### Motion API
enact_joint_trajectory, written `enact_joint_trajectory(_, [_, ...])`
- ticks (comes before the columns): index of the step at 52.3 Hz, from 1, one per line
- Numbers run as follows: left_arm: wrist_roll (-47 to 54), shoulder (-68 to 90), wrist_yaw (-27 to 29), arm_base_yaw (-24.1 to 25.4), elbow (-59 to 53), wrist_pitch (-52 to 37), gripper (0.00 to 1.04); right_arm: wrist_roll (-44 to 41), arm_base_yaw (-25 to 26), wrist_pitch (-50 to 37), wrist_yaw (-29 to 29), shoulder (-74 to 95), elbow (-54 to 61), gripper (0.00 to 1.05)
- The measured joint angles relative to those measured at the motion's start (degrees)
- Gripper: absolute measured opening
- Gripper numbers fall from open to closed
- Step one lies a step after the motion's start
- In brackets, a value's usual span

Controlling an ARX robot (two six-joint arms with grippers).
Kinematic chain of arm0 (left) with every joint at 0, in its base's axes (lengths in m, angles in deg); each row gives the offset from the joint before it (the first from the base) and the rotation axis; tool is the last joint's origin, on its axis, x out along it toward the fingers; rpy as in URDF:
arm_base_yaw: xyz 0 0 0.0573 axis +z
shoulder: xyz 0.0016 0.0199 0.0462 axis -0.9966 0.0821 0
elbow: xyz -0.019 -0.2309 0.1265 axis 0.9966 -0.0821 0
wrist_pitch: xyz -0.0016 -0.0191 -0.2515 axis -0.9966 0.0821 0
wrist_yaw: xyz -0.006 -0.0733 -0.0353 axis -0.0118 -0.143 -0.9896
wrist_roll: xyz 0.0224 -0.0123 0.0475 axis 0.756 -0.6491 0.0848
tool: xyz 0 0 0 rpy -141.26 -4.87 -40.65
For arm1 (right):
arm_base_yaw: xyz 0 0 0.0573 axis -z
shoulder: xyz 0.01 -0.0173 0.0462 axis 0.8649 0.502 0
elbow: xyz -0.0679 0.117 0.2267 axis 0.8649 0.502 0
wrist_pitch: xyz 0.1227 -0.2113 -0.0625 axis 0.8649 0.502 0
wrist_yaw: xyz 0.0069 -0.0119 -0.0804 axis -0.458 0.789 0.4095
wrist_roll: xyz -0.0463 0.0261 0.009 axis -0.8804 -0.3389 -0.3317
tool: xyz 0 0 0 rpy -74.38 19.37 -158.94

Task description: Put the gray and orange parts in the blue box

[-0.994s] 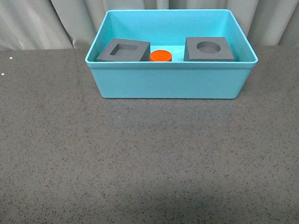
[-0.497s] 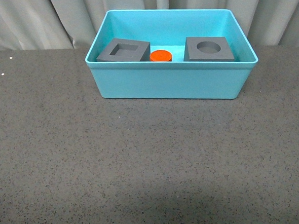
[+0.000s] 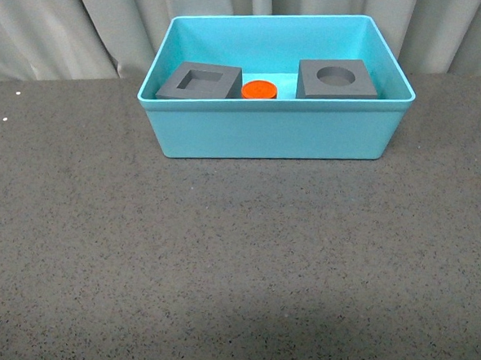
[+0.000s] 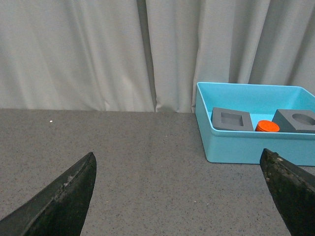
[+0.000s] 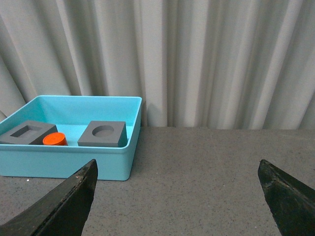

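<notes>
Inside the blue box, all three parts sit on the floor of the bin in a row along its near wall. Gray cube with the square recess is at the left end, slightly rotated relative to the box walls. Gray cube with the round recess is at the right end, roughly square to the walls. Orange cylinder stands between the two cubes, just beside the square-recess cube and with a small gap to the round-recess one; only its flat top and a little of its side show, markings not readable.

Box rests upright on a dark speckled table, toward the far edge, in front of a pale pleated curtain.

Neither arm appears in the front view. Left gripper: fingers spread wide at the two lower corners of its wrist view, nothing between them, well clear of the box. Right gripper: likewise spread wide, holding nothing, away from the box, which lies off to its left side.
</notes>
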Motion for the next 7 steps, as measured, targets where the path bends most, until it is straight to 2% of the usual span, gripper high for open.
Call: enact_joint_trajectory(7, [0.0, 0.0, 0.0, 0.0, 0.0, 0.0, 0.98, 0.0, 0.0, 0.0, 0.0, 0.0, 0.0, 0.95])
